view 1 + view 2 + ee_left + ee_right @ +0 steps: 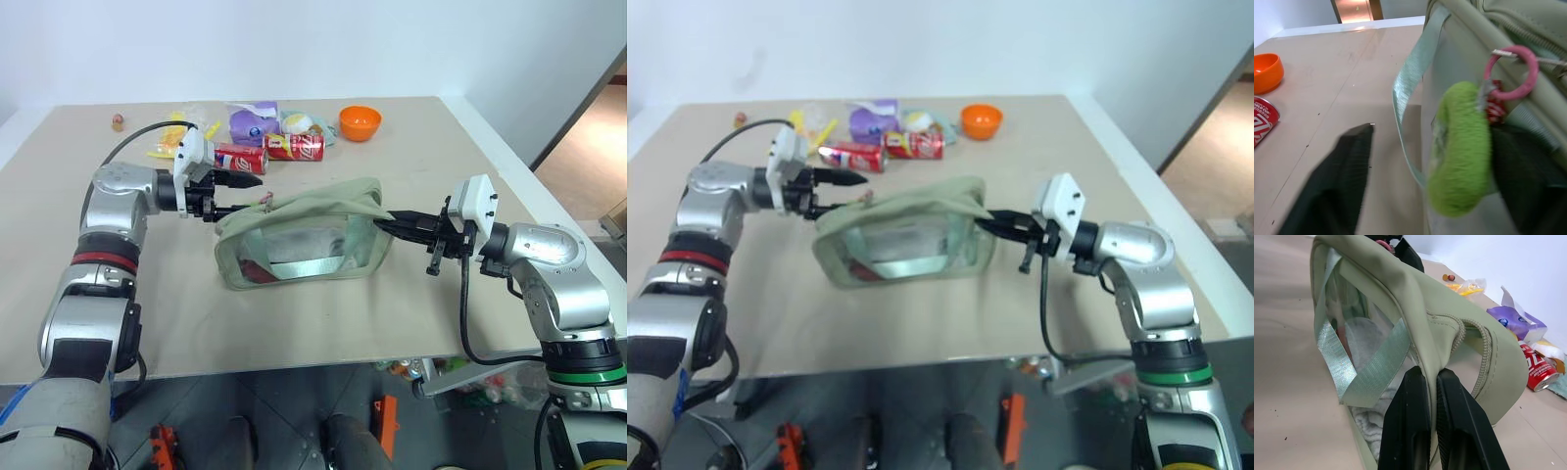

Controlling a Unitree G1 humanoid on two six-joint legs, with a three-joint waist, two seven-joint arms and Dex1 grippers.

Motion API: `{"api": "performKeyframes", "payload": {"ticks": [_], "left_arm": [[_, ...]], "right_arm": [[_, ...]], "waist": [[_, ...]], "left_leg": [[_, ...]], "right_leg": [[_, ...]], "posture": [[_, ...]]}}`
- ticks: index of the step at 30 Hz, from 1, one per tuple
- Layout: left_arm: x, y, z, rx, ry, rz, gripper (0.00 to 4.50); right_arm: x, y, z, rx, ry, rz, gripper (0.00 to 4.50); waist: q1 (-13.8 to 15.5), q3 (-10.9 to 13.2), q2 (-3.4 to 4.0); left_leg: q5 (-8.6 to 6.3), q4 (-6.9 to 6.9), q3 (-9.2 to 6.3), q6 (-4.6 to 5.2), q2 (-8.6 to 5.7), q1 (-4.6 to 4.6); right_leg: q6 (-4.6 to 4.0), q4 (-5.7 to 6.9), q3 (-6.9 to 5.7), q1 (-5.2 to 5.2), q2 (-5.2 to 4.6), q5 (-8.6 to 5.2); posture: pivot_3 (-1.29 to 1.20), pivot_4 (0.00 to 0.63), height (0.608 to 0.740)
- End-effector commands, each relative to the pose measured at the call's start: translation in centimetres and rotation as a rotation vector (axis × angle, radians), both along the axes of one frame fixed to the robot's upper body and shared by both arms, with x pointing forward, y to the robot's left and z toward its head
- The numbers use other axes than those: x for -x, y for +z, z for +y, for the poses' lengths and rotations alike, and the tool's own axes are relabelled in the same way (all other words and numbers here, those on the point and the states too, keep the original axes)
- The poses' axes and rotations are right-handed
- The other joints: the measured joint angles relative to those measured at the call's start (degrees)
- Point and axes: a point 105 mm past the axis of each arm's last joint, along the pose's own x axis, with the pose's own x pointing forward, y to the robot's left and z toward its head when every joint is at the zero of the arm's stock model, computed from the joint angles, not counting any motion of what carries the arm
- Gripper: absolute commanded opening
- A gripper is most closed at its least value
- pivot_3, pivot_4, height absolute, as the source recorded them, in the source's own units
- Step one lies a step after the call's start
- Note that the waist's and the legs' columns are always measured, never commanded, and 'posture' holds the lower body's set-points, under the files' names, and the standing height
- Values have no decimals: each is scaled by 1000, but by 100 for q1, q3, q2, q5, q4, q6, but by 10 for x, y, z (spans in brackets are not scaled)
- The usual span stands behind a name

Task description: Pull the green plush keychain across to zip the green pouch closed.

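Note:
The green pouch stands upright in the middle of the table, its clear window facing me and its zipper running along the top. The green plush keychain hangs from a pink ring at the pouch's left end. My left gripper is at that end, open. The plush sits between its two black fingers, with a gap to one of them. My right gripper is shut on the fabric of the pouch's right end, pointing level.
Behind the pouch lie two red cans, a purple packet, yellow wrappers and an orange bowl. The table's front edge is well below the pouch. White cloth shows inside the pouch.

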Motion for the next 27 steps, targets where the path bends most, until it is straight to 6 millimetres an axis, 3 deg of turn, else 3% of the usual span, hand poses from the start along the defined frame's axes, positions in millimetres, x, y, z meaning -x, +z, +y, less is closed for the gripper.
{"api": "performKeyframes", "payload": {"ticks": [1,7,12,18,21,27], "left_arm": [[1,15,-1,18,-25,-42,1912],[1,16,4,26,-6,-49,28],[-4,25,9,36,64,-152,28],[-7,65,14,113,168,-374,28],[1,81,7,136,137,-432,28],[24,85,-17,97,-27,-443,28]], "right_arm": [[3,9,-2,12,-2,-40,0],[3,8,-3,11,-7,-37,0],[3,7,-2,10,-6,-36,0],[2,7,-3,14,-6,-33,0],[1,7,-3,15,-4,-31,0],[-1,7,0,22,10,-26,0]], "waist": [[0,0,0],[0,0,0],[0,0,0],[4,0,0],[5,0,0],[4,0,0]], "left_leg": [[0,0,0,0,0,0],[0,1,-1,0,0,0],[0,1,-1,0,0,0],[0,1,-2,0,0,1],[0,2,-2,0,0,0],[0,3,-2,-1,0,1]], "right_leg": [[0,0,0,0,0,0],[0,1,0,0,0,0],[0,2,0,0,0,0],[0,2,0,1,-1,0],[0,4,0,1,-1,1],[0,6,0,2,-1,0]], "posture": [[0,150,740],[0,150,740],[0,150,740],[0,150,740],[0,150,740],[0,150,740]]}}
